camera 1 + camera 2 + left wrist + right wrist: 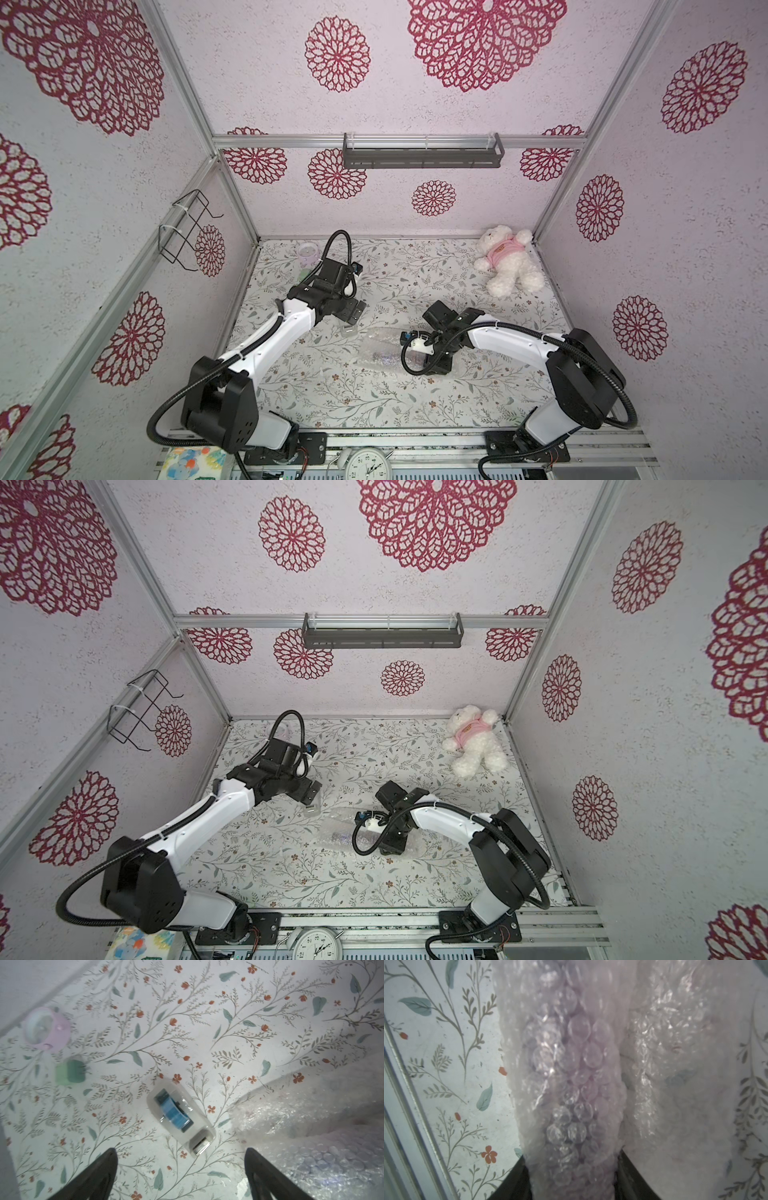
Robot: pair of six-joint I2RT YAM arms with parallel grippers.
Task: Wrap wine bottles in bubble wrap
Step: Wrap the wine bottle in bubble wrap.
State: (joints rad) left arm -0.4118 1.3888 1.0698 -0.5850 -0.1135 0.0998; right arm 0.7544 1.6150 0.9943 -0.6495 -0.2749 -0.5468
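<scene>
Right wrist view alone shows right gripper (573,1167) clamping the whitish, crinkly bubble-wrap roll (571,1053); left wrist view shows left gripper (180,1151) spread above white-grey tape dispenser (178,1115). Right arm (511,336) reaches inward, wrist down.

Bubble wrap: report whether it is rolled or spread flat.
Rolled: the bubble wrap forms a bubbly tube inside the right claw, loose flap beside it.

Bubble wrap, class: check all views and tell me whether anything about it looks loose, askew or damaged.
Yes. The bubble wrap is only partly rolled: in the right wrist view the right claw pinches a tight roll, while a loose flap lies flat beside it, with no tape visible. No tears or spills show.
</scene>
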